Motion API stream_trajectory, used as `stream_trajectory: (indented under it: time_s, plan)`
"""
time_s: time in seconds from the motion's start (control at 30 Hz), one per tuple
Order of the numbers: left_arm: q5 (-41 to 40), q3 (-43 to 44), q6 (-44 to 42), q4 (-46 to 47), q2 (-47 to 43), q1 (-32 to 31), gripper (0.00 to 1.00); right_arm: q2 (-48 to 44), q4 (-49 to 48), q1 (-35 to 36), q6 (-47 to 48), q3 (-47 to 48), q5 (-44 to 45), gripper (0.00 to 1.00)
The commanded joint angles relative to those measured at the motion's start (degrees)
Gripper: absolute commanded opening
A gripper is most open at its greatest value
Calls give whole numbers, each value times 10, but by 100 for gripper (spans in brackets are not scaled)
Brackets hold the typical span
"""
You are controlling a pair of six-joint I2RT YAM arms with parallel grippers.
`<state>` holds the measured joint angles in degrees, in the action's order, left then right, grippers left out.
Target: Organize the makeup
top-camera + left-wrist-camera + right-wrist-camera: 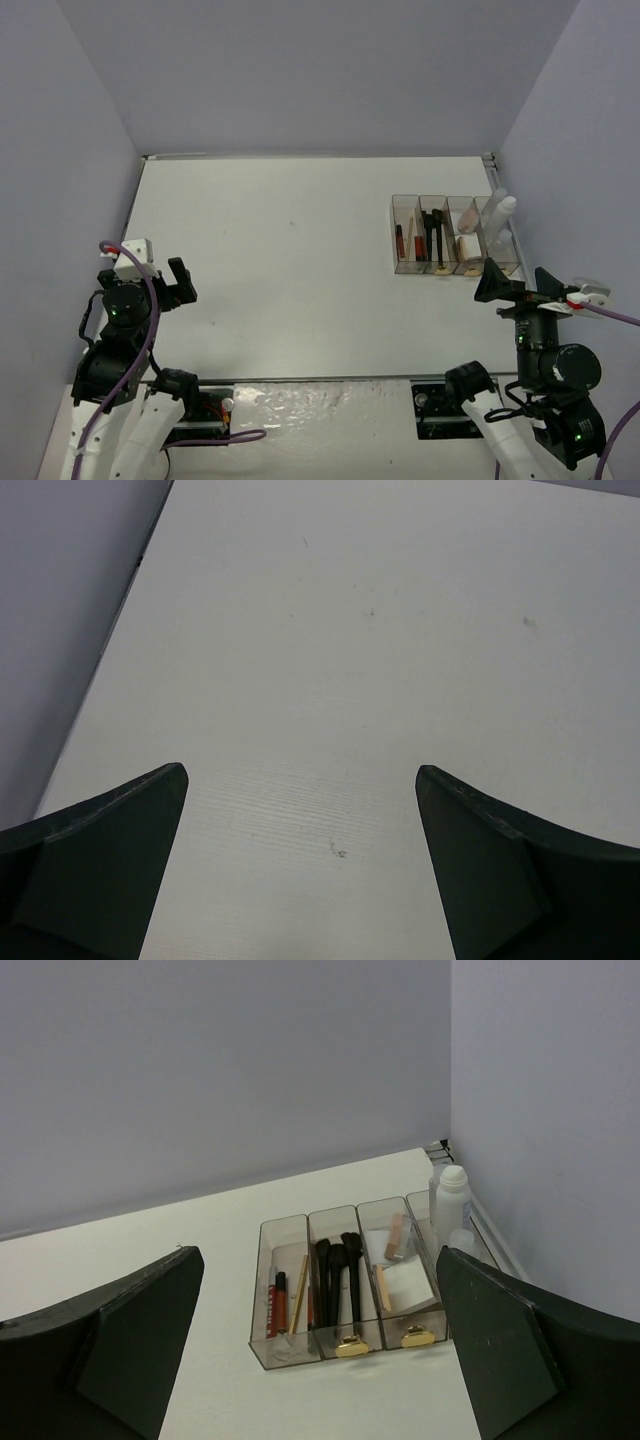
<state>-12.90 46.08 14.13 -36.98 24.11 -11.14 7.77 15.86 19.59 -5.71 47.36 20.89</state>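
Note:
The makeup lies in the clear organizer (262, 1345) at the table's far right, which also shows in the top view (406, 268). Red and tan pencils (283, 1300) fill its left compartment. Black-handled brushes (338, 1275) fill the second. White cards (408, 1280) and a pinkish item (397, 1237) lie in the third. White-capped bottles (452, 1200) stand in the right one. I cannot make out a round compact. My right gripper (318, 1260) is open and empty, near the organizer's front (518, 283). My left gripper (300, 770) is open and empty over bare table at the left (172, 283).
Grey walls enclose the white table (290, 250) on three sides. The organizer stands close to the right wall. The table's left edge (130, 580) runs beside the left gripper.

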Motion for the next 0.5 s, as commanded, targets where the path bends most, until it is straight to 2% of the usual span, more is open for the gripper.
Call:
stream_trajectory:
  time_s: [0.0, 0.47]
  plan:
    - [-6, -5, 3, 46, 2, 3, 97, 20, -24, 5, 15, -3, 11, 100]
    - [-15, -15, -2, 53, 0, 3, 97, 32, -22, 6, 11, -9, 6, 100]
